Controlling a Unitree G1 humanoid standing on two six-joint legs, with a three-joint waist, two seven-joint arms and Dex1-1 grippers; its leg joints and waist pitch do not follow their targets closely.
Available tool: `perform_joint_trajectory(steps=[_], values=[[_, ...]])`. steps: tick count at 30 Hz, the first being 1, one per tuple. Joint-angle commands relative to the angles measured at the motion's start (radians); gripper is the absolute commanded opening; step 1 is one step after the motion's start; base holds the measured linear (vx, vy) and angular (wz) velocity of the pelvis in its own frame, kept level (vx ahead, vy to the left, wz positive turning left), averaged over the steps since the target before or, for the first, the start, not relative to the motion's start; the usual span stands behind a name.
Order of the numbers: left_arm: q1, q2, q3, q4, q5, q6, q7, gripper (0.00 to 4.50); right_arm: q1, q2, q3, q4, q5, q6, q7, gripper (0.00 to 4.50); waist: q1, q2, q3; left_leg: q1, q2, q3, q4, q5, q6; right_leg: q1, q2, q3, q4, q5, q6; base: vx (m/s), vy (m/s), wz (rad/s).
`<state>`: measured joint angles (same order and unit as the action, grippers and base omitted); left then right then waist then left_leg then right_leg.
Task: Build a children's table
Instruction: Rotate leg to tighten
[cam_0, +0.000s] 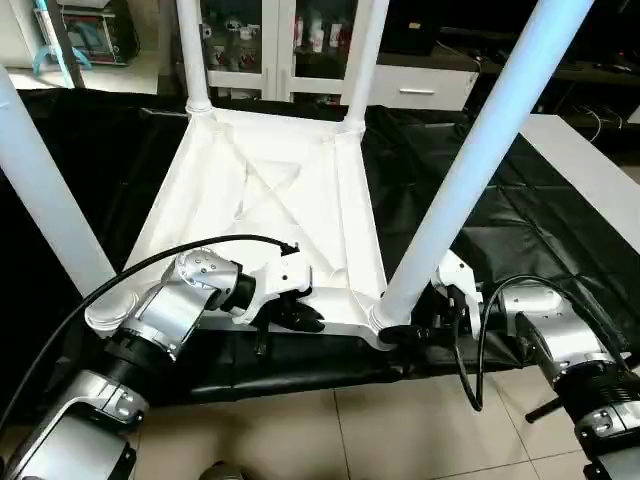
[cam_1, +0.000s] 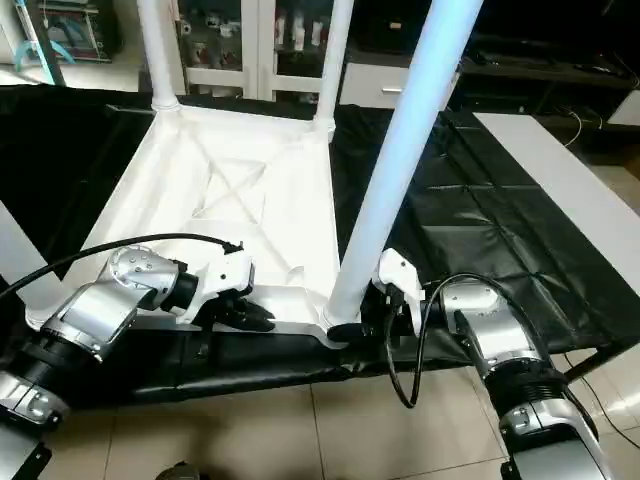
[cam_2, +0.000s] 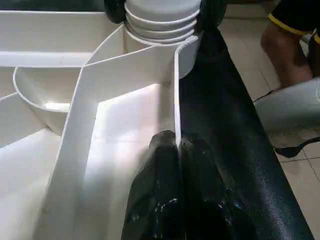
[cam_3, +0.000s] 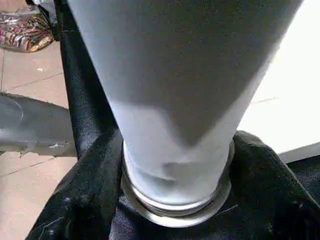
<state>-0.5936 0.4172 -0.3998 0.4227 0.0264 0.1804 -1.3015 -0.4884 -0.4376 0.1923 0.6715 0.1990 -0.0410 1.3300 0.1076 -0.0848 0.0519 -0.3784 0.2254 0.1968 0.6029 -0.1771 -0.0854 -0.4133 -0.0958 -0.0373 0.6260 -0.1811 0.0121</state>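
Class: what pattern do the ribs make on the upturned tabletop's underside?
A white X across the tabletop's underside, clearest in the left eye view.

Beige tiled floor (cam_0: 400, 430) — glass-fronted cabinets (cam_0: 265, 40) behind — black-draped work table (cam_1: 480, 220).

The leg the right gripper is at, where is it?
In the head views it stands in the upturned tabletop's near right corner, the leg rising beside the right gripper.

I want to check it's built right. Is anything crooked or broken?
Nothing looks broken. The near right leg leans to the right, while the two far legs stand straighter. The right pincer is at its base, so it may not be fully seated yet.
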Motion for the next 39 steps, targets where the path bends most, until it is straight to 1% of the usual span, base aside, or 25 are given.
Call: perform_joint_trajectory(steps=[1,4,5,8,9,10,11,12,13,15,17,23,26,27,28,30,31,32,33,34,35,36,37,38,39], values=[[0.015,-0.044,-0.050,-0.023,0.014,0.021,0.014,0.00,-0.009,0.049,-0.045,-0.008,0.048,0.010,-0.071,2.74,-0.006,0.013,-0.068,0.023,0.008,-0.001,-0.076,-0.236,0.014,0.042,-0.031,0.022,-0.063,-0.122,-0.251,0.000,0.000,0.00],[0.010,-0.102,-0.023,-0.006,0.022,0.075,0.123,0.00,-0.016,0.137,-0.111,0.007,0.069,0.054,-0.267,2.73,-0.018,0.021,-0.063,0.025,0.006,-0.004,-0.082,-0.294,-0.014,0.039,-0.031,0.021,-0.072,-0.210,-0.235,0.000,0.000,0.00],[0.008,-0.120,-0.017,0.000,0.027,0.087,0.158,0.00,-0.016,0.161,-0.120,0.005,0.071,0.068,-0.315,2.73,-0.028,0.020,-0.062,0.021,0.005,-0.011,-0.087,-0.326,-0.037,0.043,-0.035,0.019,-0.079,-0.293,-0.204,0.000,0.000,0.00],[-0.006,-0.162,0.000,0.032,0.048,0.109,0.255,0.00,-0.025,0.209,-0.137,0.010,0.069,0.071,-0.406,2.72,-0.040,0.021,-0.062,0.020,0.003,-0.015,-0.088,-0.354,-0.050,0.039,-0.034,0.018,-0.088,-0.355,-0.172,0.000,0.000,0.00],[-0.034,-0.209,0.029,0.080,0.078,0.144,0.396,0.00,-0.048,0.263,-0.154,0.042,0.038,0.059,-0.559,2.72,-0.043,0.020,-0.063,0.024,0.002,-0.016,-0.085,-0.363,-0.045,0.035,-0.034,0.018,-0.092,-0.358,-0.171,0.000,0.000,0.00],[-0.044,-0.224,0.041,0.096,0.086,0.157,0.441,0.00,-0.057,0.278,-0.160,0.056,0.024,0.055,-0.614,2.72,-0.049,0.019,-0.061,0.022,0.001,-0.012,-0.084,-0.358,-0.046,0.031,-0.031,0.021,-0.092,-0.351,-0.172,0.000,0.000,0.00],[-0.051,-0.237,0.053,0.107,0.089,0.173,0.479,0.00,-0.076,0.302,-0.162,0.091,-0.013,0.034,-0.731,2.72,-0.054,0.022,-0.062,0.020,-0.002,-0.016,-0.084,-0.353,-0.054,0.033,-0.033,0.017,-0.091,-0.381,-0.167,0.000,0.000,0.00],[-0.071,-0.265,0.081,0.135,0.096,0.184,0.571,0.00,-0.090,0.327,-0.168,0.122,-0.043,0.015,-0.834,2.72,-0.059,0.021,-0.064,0.016,-0.004,-0.015,-0.085,-0.342,-0.053,0.036,-0.032,0.017,-0.092,-0.379,-0.163,0.000,0.000,0.00],[-0.071,-0.265,0.081,0.135,0.096,0.184,0.571,0.00,-0.090,0.327,-0.168,0.122,-0.043,0.015,-0.834,2.72,-0.061,0.024,-0.065,0.015,-0.004,-0.016,-0.085,-0.327,-0.054,0.035,-0.032,0.017,-0.093,-0.366,-0.159,0.000,0.000,0.00],[-0.092,-0.297,0.103,0.165,0.111,0.181,0.671,0.00,-0.107,0.367,-0.174,0.161,-0.078,-0.013,-0.951,2.72,-0.059,0.026,-0.066,0.022,-0.005,-0.013,-0.081,-0.325,-0.043,0.029,-0.029,0.018,-0.094,-0.328,-0.163,0.000,0.000,0.00],[-0.118,-0.338,0.123,0.201,0.148,0.146,0.802,0.00,-0.118,0.455,-0.152,0.196,-0.130,-0.078,-1.046,2.72,-0.058,0.028,-0.069,0.014,-0.006,-0.011,-0.080,-0.281,-0.025,0.034,-0.026,0.019,-0.087,-0.246,-0.177,0.000,0.000,0.00],[-0.109,-0.341,0.131,0.187,0.158,0.135,0.816,0.00,-0.094,0.509,-0.133,0.144,-0.114,-0.117,-0.974,2.72,-0.046,0.028,-0.072,0.012,-0.005,-0.002,-0.075,-0.193,0.039,0.044,-0.026,0.020,-0.074,-0.126,-0.201,0.000,0.000,0.00],[-0.106,-0.332,0.132,0.187,0.149,0.114,0.809,0.00,-0.068,0.508,-0.154,0.084,-0.042,-0.129,-0.883,2.72,-0.045,0.023,-0.070,0.013,-0.005,0.001,-0.076,-0.209,0.048,0.044,-0.026,0.021,-0.079,-0.145,-0.198,0.000,0.000,0.00],[-0.106,-0.332,0.132,0.187,0.149,0.114,0.809,0.00,-0.068,0.508,-0.154,0.084,-0.042,-0.129,-0.883,2.72,-0.043,0.026,-0.070,0.016,-0.003,0.000,-0.077,-0.214,0.050,0.042,-0.027,0.021,-0.079,-0.156,-0.196,0.000,0.000,0.00],[-0.103,-0.327,0.131,0.185,0.146,0.103,0.804,0.00,-0.054,0.502,-0.158,0.053,-0.015,-0.125,-0.845,3.28,-0.044,0.026,-0.069,0.015,-0.003,0.000,-0.077,-0.212,0.048,0.042,-0.027,0.021,-0.079,-0.161,-0.195,0.000,0.000,0.00],[-0.094,-0.312,0.128,0.175,0.141,0.094,0.784,0.00,-0.019,0.474,-0.160,-0.017,0.009,-0.116,-0.820,3.42,-0.043,0.034,-0.068,0.015,-0.003,0.000,-0.079,-0.218,0.045,0.042,-0.025,0.021,-0.081,-0.160,-0.193,0.000,0.000,0.00],[-0.094,-0.312,0.128,0.175,0.141,0.094,0.784,0.00,-0.019,0.474,-0.160,-0.017,0.009,-0.116,-0.820,3.44,-0.044,0.032,-0.067,0.012,-0.003,-0.001,-0.080,-0.230,0.049,0.044,-0.026,0.021,-0.083,-0.169,-0.185,0.000,0.000,0.00],[-0.083,-0.298,0.122,0.163,0.137,0.084,0.756,0.00,0.012,0.450,-0.163,-0.069,0.020,-0.101,-0.815,3.53,-0.050,0.037,-0.068,0.006,-0.005,-0.003,-0.082,-0.236,0.052,0.050,-0.023,0.020,-0.082,-0.169,-0.180,0.000,0.000,0.00],[-0.068,-0.285,0.114,0.148,0.129,0.062,0.714,0.00,0.045,0.418,-0.166,-0.123,0.023,-0.093,-0.817,3.53,-0.063,0.033,-0.068,-0.009,-0.004,-0.013,-0.088,-0.215,0.047,0.062,-0.025,0.014,-0.080,-0.172,-0.161,0.000,0.000,0.00],[-0.056,-0.277,0.109,0.136,0.124,0.045,0.684,0.00,0.069,0.396,-0.168,-0.158,0.024,-0.089,-0.819,3.70,-0.070,0.034,-0.072,-0.004,-0.002,-0.013,-0.086,-0.200,0.044,0.057,-0.028,0.012,-0.082,-0.176,-0.162,0.000,0.000,0.00],[-0.054,-0.276,0.108,0.135,0.122,0.043,0.680,0.00,0.071,0.393,-0.168,-0.162,0.024,-0.088,-0.819,3.81,-0.065,0.036,-0.074,0.013,0.001,-0.007,-0.079,-0.193,0.052,0.043,-0.028,0.017,-0.085,-0.155,-0.187,0.000,0.000,0.00],[-0.020,-0.250,0.095,0.093,0.098,0.029,0.590,0.00,0.112,0.316,-0.177,-0.230,0.027,-0.079,-0.787,3.92,-0.062,0.027,-0.073,0.014,0.001,-0.005,-0.078,-0.182,0.059,0.042,-0.027,0.018,-0.083,-0.134,-0.201,0.000,0.000,0.00],[-0.020,-0.250,0.095,0.093,0.098,0.029,0.590,0.00,0.112,0.316,-0.177,-0.230,0.027,-0.079,-0.787,4.00,-0.048,0.029,-0.071,0.014,0.002,-0.002,-0.076,-0.146,0.074,0.046,-0.024,0.020,-0.076,-0.085,-0.214,0.000,0.000,0.00],[-0.006,-0.230,0.085,0.081,0.094,0.014,0.552,0.00,0.127,0.278,-0.187,-0.257,0.042,-0.054,-0.749,4.12,-0.046,0.028,-0.068,0.015,0.002,0.001,-0.077,-0.144,0.080,0.042,-0.023,0.021,-0.077,-0.081,-0.218,0.000,0.000,0.00],[0.018,-0.189,0.065,0.055,0.082,-0.005,0.474,0.00,0.154,0.196,-0.183,-0.303,0.068,0.001,-0.644,4.23,-0.037,0.026,-0.069,0.016,0.001,0.004,-0.076,-0.151,0.087,0.043,-0.022,0.022,-0.076,-0.088,-0.221,0.000,0.000,0.00]])
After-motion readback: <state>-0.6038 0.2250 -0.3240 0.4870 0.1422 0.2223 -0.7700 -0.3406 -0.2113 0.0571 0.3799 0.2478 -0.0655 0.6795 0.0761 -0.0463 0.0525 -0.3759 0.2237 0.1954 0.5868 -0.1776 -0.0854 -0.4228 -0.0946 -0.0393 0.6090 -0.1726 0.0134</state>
